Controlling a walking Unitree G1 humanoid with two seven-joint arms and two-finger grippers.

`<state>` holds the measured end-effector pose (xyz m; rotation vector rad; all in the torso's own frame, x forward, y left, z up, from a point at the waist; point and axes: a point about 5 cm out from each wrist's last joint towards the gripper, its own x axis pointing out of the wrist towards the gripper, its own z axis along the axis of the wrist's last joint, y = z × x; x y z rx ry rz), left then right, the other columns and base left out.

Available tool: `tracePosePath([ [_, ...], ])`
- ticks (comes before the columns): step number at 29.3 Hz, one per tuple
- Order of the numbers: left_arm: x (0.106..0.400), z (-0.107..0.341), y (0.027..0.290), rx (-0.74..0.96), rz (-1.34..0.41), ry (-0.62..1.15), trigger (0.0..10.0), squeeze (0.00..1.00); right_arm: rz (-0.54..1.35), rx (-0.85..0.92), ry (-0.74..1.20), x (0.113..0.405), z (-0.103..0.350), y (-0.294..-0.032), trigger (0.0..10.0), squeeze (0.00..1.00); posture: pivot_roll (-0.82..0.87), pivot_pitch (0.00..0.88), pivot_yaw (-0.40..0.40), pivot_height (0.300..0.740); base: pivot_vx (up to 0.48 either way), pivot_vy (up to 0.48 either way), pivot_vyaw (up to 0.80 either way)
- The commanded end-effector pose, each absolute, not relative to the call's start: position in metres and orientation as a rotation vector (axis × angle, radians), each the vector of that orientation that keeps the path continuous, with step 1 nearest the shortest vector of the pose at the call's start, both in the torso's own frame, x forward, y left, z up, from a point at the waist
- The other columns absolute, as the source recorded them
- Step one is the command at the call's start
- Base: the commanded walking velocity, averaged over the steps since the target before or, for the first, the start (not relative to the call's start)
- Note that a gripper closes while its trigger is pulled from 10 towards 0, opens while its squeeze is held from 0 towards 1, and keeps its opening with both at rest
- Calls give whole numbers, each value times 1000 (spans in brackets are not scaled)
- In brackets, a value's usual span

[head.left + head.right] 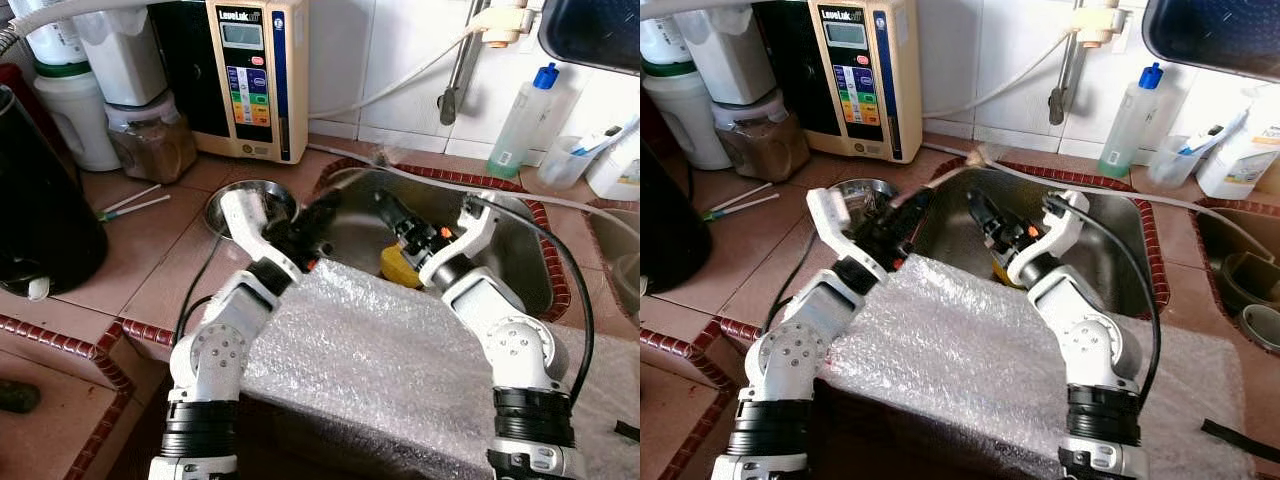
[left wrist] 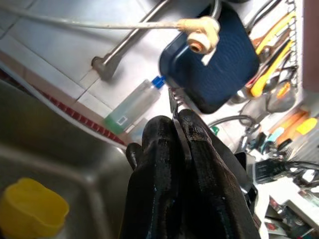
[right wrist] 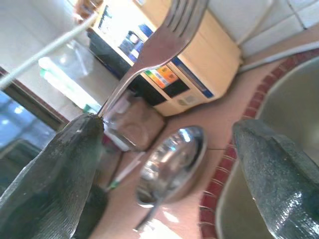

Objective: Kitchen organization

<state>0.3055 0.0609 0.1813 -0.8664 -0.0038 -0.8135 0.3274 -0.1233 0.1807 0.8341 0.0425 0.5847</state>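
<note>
I am standing at a tiled tabletop (image 1: pixel 150 250) that is running across the left and top of the head view. A steel sink (image 1: pixel 520 250) is sitting in the centre and right of the frame. A sheet of bubble wrap (image 1: pixel 370 350) is lying over the near edge, filling the lower middle, and both my arms are reaching over it toward the sink.

A beige machine (image 1: pixel 255 75) with coloured buttons is standing at the top, left of centre, against the tiled wall. A steel bowl (image 1: pixel 225 205) is resting on the tabletop just left of the sink, beside my left arm. A clear bottle (image 1: pixel 520 120) with a blue cap is standing at the upper right, behind the sink.

A yellow sponge (image 1: pixel 398 265) is lying in the sink near the frame's centre, between my two arms.

My left hand (image 2: pixel 174 119) is hovering over the sink's left rim with its fingers pressing tight together, and a thin metal edge (image 2: pixel 173 99) is poking out between them; I cannot tell what it belongs to.

My right hand (image 3: pixel 169 124) is hanging over the sink with its fingers spreading wide apart. A fork (image 3: pixel 149 55) is showing in the right wrist view, its handle meeting the tip of one finger (image 3: pixel 75 149).
</note>
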Motion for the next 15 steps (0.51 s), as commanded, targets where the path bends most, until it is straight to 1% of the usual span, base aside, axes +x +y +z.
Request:
tracePosePath([
  [1, 304, 180, 59, -848, -843, 25, 0, 0, 686, 846, -25, 325, 202, -116, 10000, 0, 7, 0, 19, 740, 0, 0, 0],
  [4, 303, 180, 61, -849, -842, 28, 0, 0, 712, 843, -28, 323, 205, -115, 10000, 0, 6, 0, 20, 740, 0, 0, 0],
  [8, 299, 181, 58, -857, -877, 38, 0, 0, 685, 853, -25, 326, 202, -117, 10000, 0, 7, 0, 20, 740, 0, 0, 0],
  [11, 300, 181, 57, -855, -877, 46, 0, 0, 710, 852, -36, 325, 205, -115, 10000, 0, 9, 0, 20, 740, 0, 0, 0],
  [15, 295, 188, 55, -875, -945, 29, 0, 0, 684, 852, -26, 331, 202, -112, 10000, 0, 9, 0, 22, 740, 0, 0, 0],
])
